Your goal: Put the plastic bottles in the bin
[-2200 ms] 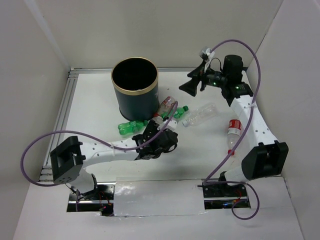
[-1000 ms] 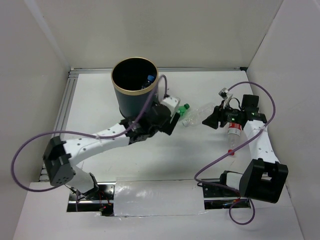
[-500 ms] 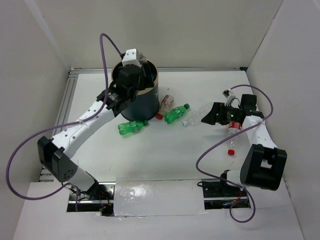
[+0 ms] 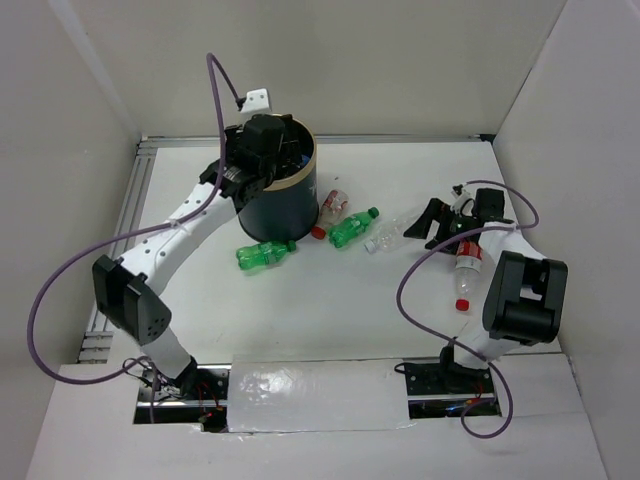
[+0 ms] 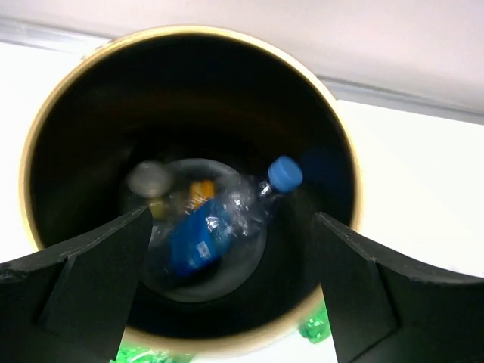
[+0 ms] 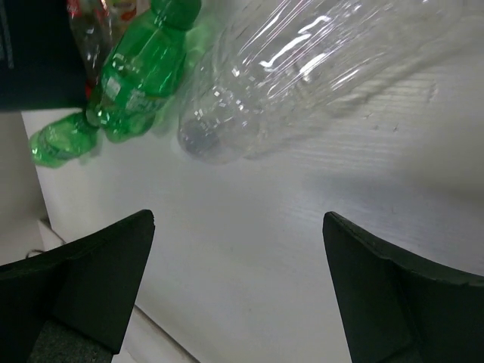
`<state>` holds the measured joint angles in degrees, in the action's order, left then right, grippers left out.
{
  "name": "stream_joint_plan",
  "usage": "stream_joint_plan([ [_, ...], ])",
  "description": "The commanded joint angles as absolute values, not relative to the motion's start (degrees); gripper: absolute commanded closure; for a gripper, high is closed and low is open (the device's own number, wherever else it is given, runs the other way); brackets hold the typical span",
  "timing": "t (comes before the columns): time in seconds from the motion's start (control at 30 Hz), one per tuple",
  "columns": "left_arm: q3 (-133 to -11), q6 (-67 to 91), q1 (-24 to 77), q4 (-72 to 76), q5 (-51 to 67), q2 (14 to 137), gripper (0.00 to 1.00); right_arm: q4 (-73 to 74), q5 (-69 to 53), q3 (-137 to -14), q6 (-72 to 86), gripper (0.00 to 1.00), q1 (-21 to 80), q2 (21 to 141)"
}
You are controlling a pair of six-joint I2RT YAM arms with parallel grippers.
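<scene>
While the right gripper [image 4: 420, 228], jaws apart and empty, hovers near the surface's [image 4: 330, 320] right edge, the clear bottle [image 4: 396, 228] lies just ahead, slanting across its opening.

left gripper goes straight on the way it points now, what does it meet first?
Likely the bin's far inner wall or rim, ahead of the open left gripper; depth unclear.

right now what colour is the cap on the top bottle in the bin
Blue cap; it shows best in the left wrist view.
</scene>
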<state>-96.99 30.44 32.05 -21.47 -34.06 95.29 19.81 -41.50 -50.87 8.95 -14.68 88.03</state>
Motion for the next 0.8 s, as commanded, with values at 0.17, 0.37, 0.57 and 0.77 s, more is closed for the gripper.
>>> stream_joint_plan([
  [0.17,-78.5,29.3,41.9,-17.7,-40.9,68.0,0.01,9.2,-28.3,-56.6,25.9,0.01,-9.7,96.1],
  [0.37,-57.9,50.8,46.9,-31.7,-45.3,49.5,0.01,13.4,-22.3,-67.2,33.3,0.00,-5.5,106.6],
  [0.57,-49.7,68.0,51.2,-42.8,-45.8,42.2,0.01,13.8,-13.9,-71.2,36.9,0.00,-1.9,112.1],
  [0.77,-43.9,78.7,52.3,-44.5,-43.6,45.3,0.00,13.4,-10.8,-72.1,34.1,0.33,-0.8,113.4],
])
